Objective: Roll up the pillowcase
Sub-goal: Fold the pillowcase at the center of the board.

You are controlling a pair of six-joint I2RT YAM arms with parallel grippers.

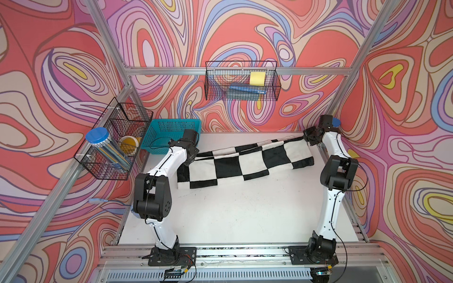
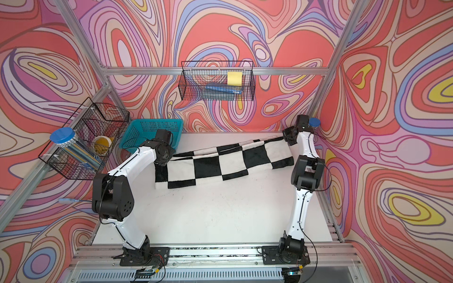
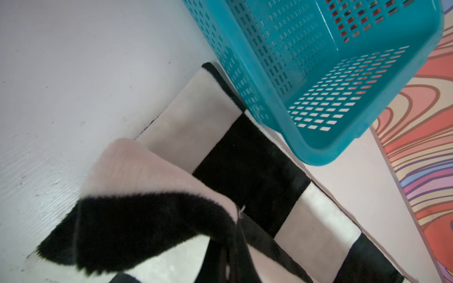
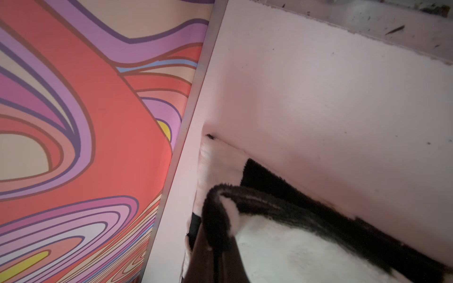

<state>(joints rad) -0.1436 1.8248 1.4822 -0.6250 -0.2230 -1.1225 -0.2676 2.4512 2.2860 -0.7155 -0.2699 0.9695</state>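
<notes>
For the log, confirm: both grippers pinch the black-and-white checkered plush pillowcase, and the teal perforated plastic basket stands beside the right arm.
One error: the teal perforated plastic basket stands beside the left arm, as both top views show. The left gripper and right gripper do pinch the black-and-white checkered plush pillowcase.

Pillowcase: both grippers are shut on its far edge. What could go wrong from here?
The pillowcase runs right along the teal basket beside the left gripper; rolling might drag the basket.
The right gripper pinches only a thin fold near the wall; it could slip.
The pillowcase lies skewed, so the roll may come out uneven.
</notes>
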